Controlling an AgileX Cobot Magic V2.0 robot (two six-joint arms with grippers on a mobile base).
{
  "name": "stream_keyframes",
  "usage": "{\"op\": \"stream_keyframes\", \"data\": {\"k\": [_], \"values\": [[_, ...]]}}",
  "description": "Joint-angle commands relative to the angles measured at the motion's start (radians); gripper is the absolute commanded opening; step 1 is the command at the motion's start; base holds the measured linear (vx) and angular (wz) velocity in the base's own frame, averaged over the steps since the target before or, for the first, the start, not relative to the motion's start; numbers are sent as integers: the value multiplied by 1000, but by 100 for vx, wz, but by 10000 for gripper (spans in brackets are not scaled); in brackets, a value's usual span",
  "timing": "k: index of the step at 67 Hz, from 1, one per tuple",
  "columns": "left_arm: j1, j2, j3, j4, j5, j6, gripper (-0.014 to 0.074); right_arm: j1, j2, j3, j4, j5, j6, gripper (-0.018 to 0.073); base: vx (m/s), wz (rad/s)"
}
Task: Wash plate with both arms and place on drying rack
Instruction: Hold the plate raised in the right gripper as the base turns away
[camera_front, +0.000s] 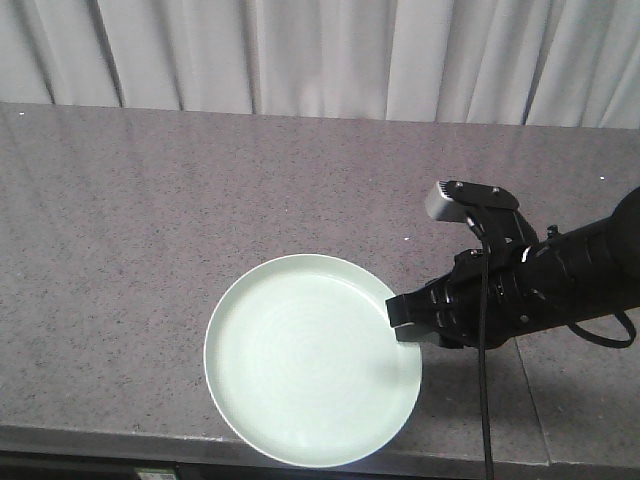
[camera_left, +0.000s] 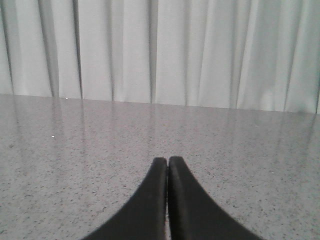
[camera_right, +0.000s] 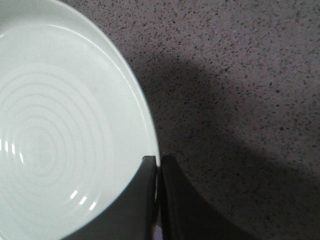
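The pale mint-green plate (camera_front: 310, 358) is near the counter's front edge, its near rim reaching over that edge. My right gripper (camera_front: 400, 322) is shut on the plate's right rim; in the right wrist view the plate (camera_right: 60, 145) fills the left side, with one finger on each side of the rim where the gripper (camera_right: 158, 162) grips it. My left gripper (camera_left: 167, 162) is shut and empty over bare counter, and it does not show in the front view. The drying rack is out of view.
The speckled grey counter (camera_front: 200, 200) runs back to a white curtain (camera_front: 320, 50). A seam in the counter (camera_front: 530, 390) runs to the front edge right of the plate. The right arm's black cable (camera_front: 485, 400) hangs down past the front edge.
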Motion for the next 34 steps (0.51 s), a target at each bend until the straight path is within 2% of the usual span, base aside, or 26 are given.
{"op": "stream_keyframes", "data": {"k": [1,34], "values": [[1,-14,-28,-2,-69,-1,-6,-2,-33,-31,27,-27,-5,-1,-4,16],[1,-14,-28,-2,-69,-1,-6,-2,-33,-31,28,-23,-5,-1,-7,28]]}}
